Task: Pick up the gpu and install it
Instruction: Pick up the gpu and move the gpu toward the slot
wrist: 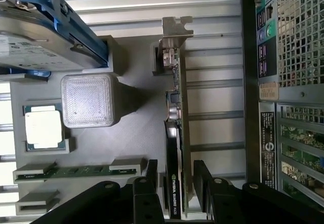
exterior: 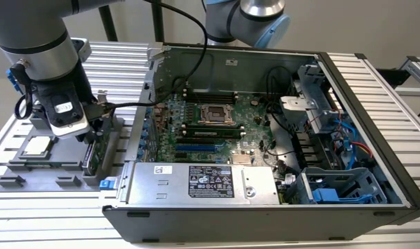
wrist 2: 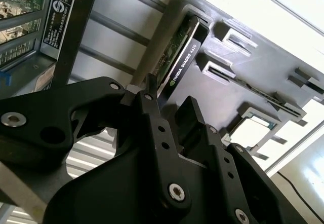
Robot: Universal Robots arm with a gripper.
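Ribbed aluminium table (exterior: 44,228) slats are running under the whole scene. Nearest the exterior camera, an open computer case (exterior: 265,228) is lying on its side, with a silver power supply (exterior: 203,181) sitting along its near wall. On the exterior view's left, just beside the case, a grey fixture tray (exterior: 30,168) is holding a CPU chip (exterior: 37,146) lying flat and the gpu (exterior: 91,158) standing on edge in a slot. The gripper (exterior: 92,137) is hanging over the gpu. In the first wrist view its fingers (wrist: 152,171) are spread, straddling the card at the end away from the silver bracket (wrist: 177,29) with a thin gap on each side. Farther back, the motherboard (exterior: 210,124) is lying exposed inside the case. Behind the case, the arm's blue-capped joint (exterior: 259,21) is rising.
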